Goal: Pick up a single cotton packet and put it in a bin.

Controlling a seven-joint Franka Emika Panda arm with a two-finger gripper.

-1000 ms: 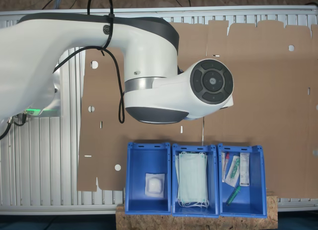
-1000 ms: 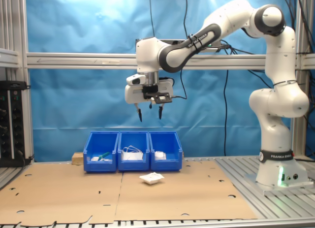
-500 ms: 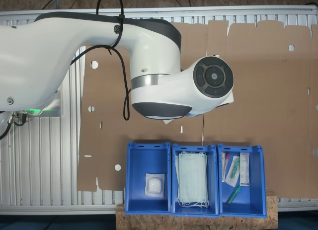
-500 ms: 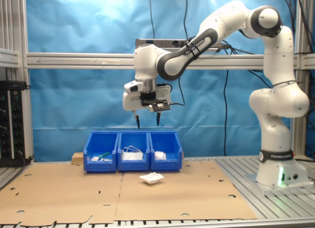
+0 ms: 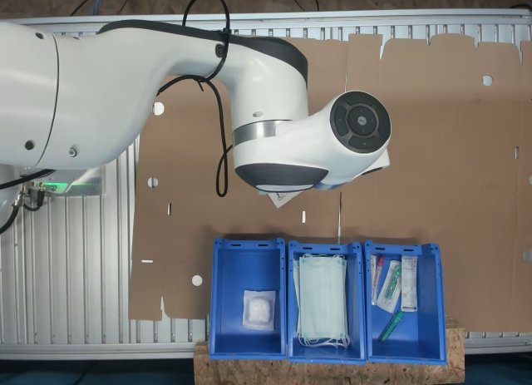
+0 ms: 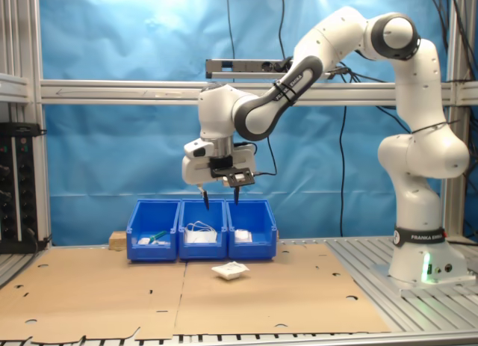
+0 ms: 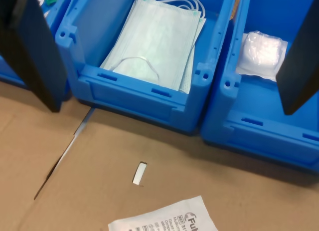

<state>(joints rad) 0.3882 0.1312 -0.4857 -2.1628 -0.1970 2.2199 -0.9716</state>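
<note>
In the first exterior view, a corner of the cotton packet (image 5: 279, 199) peeks out at 6 o'clock under the glossy white arm (image 5: 274, 144), lying on matte brown cardboard (image 5: 432, 152).

In the second exterior view, the gripper (image 6: 219, 198) hangs with its dark fingers apart, empty, above three blue plastic bins (image 6: 202, 230); the flat white packet (image 6: 230, 270) lies at 6 o'clock from it.

In the wrist view, the packet (image 7: 167, 223) is white with dark print; folded masks (image 7: 157, 41) and a puffy packet (image 7: 262, 54) fill two bins.

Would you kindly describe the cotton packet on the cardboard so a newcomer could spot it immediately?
Start from the row of three blue plastic bins at the back of the brown cardboard sheet. Just in front of them lies a small flat white printed cotton packet, alone on the sheet. The other white packet lies inside a bin.
</note>
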